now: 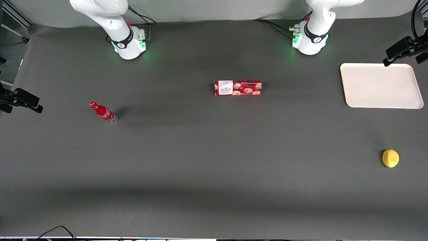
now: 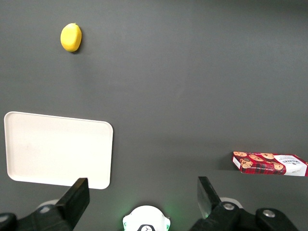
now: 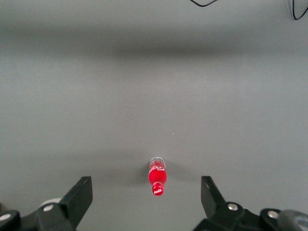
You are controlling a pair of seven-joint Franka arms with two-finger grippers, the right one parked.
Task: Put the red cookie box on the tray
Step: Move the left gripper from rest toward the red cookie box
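while the gripper [image 2: 141,192] hangs high over the table with fingers spread wide, the red cookie box [image 1: 237,87] lies at frame centre. the tray [image 1: 381,85] sits at the right edge, well apart from it.

the left arm's gripper [image 2: 142,195] shows only its two spread fingertips, its body cut by the frame edge. near the red cookie box [image 1: 237,87], the white label's print is too small to read, and the carton's end [image 2: 270,163] runs off-frame.
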